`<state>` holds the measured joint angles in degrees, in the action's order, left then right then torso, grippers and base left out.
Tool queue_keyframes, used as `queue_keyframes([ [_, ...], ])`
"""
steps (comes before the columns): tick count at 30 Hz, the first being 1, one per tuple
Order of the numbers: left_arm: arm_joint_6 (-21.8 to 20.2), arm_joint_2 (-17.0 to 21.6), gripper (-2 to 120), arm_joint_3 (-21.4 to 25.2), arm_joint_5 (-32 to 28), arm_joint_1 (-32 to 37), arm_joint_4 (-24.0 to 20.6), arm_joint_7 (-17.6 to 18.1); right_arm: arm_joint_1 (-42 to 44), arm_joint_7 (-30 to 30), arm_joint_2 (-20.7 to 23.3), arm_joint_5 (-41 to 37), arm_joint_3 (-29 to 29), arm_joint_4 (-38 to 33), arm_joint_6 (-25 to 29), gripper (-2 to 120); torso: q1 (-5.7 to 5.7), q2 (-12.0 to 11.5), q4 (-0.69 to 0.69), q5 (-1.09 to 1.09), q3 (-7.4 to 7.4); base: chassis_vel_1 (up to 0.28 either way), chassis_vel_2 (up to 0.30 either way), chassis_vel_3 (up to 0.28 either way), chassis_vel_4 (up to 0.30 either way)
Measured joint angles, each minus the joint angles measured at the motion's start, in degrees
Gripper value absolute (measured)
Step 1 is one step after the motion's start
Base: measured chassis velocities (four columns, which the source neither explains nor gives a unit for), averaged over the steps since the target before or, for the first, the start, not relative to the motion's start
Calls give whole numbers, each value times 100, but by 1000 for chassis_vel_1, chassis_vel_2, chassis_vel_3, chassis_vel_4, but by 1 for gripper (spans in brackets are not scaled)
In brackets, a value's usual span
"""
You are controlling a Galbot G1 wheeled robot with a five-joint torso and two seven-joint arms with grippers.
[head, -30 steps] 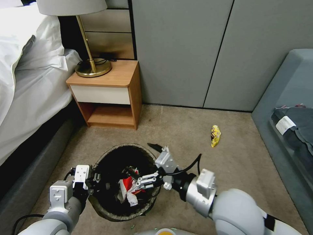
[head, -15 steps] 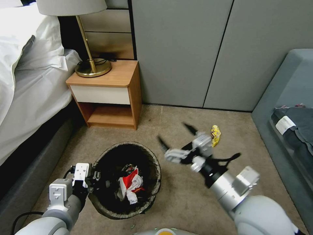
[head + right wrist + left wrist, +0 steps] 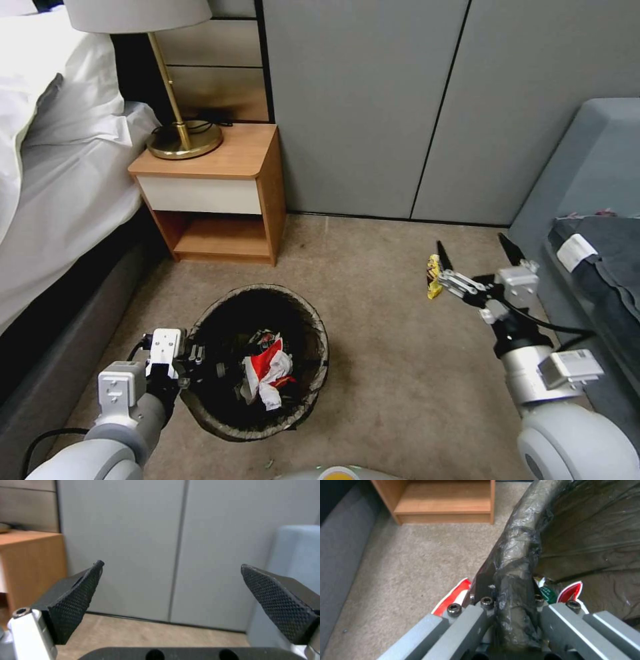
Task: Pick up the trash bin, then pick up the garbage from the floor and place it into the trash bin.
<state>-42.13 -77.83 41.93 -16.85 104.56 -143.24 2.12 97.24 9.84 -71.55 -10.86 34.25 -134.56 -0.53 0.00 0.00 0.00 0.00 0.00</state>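
Head view: spread right claw (image 3: 477, 250) partly hides yellow wrapper (image 3: 433, 280); left claw (image 3: 200, 360) pinches trash bin (image 3: 313, 313) rim.

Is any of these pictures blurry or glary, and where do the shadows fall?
Head view: even indoor light, sharp; the trash bin is dark inside, with soft shade under the nightstand. Left wrist view: the bag liner shows shiny highlights. Right wrist view: the open right gripper looks sharp, the wall panels soft.

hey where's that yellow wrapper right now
In the head view the yellow wrapper lies on the carpet to the right of the trash bin, right by the open right tool, below the grey wall panels.
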Motion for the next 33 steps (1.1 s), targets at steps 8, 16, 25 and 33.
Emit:
queue_keyframes([
  [8, 0, -25, 1, 16, -3, 22, 0, 2, 154, -72, -292, 164, 101, 158, 237, 100, 0, 0, 0, 0, 1, -49, -50, -54, -43],
  [16, 0, -13, 1, 30, -8, 19, 0, 5, 106, -52, -264, 167, -37, 161, 219, 100, 0, 0, 1, -1, 0, -30, -39, -43, -44],
  [25, 0, -19, 1, 35, -125, 0, 0, 92, 35, -5, -235, 64, -142, 120, -141, 100, 0, 0, 1, 0, 0, -9, -17, -12, -15],
  [33, 0, -37, 1, 35, -129, 4, 0, 102, -12, 275, -233, 24, -278, 163, -251, 100, 1, 0, 0, 0, 0, 0, 0, 0, 0],
])
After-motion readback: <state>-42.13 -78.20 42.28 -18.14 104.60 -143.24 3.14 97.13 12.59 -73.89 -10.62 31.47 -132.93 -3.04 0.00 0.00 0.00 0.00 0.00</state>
